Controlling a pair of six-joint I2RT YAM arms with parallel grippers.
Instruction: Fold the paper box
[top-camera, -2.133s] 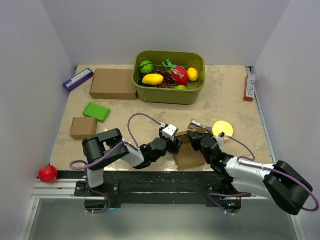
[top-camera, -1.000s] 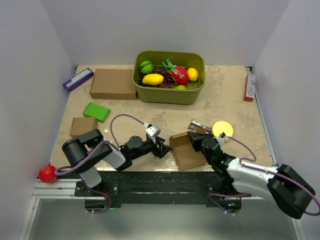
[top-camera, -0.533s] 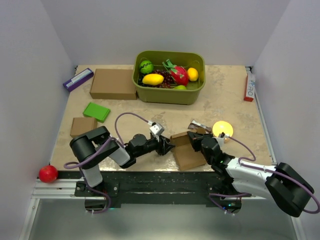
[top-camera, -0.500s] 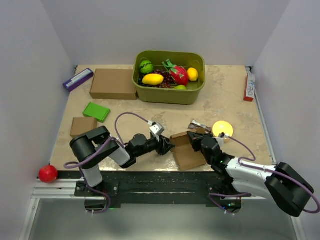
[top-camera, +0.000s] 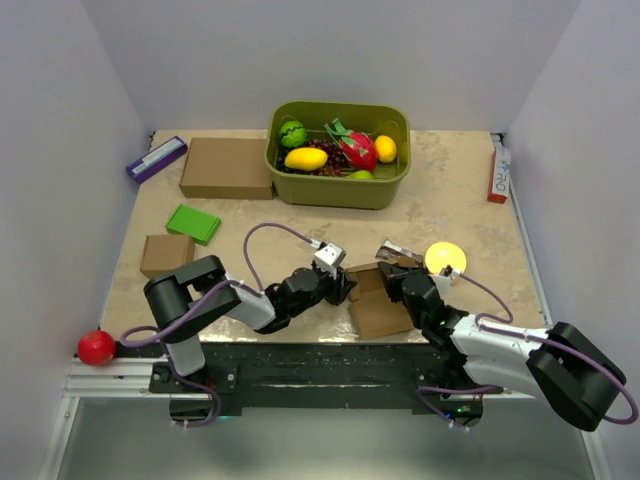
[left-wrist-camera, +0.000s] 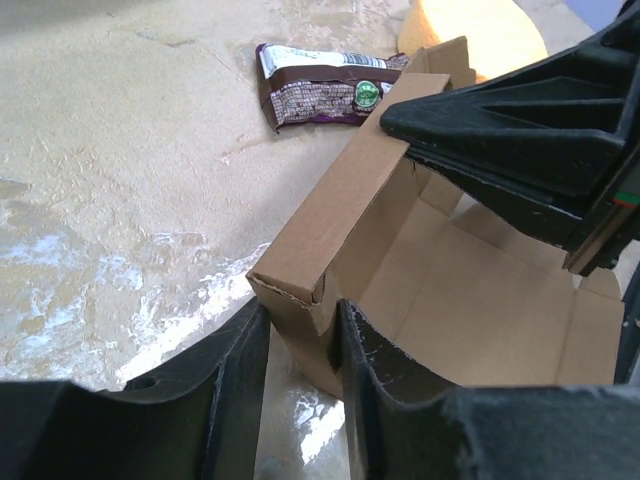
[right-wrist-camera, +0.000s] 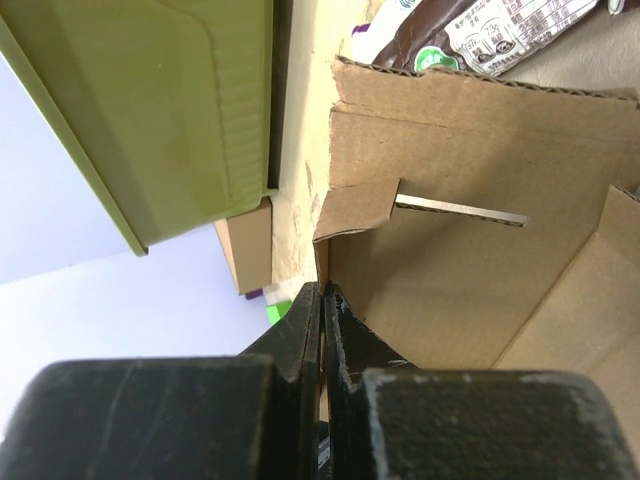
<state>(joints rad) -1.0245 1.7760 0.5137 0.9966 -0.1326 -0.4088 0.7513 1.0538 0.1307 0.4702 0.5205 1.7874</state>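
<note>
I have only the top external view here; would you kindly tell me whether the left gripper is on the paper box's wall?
Observer: Yes; the left gripper straddles a folded corner of the paper box, one finger on each side.
Operator: And the other arm?
Observer: The right gripper is shut on the box's thin wall edge.
Operator: Thank you. Is anything inside?
Observer: What shows of the interior is bare cardboard.
</note>
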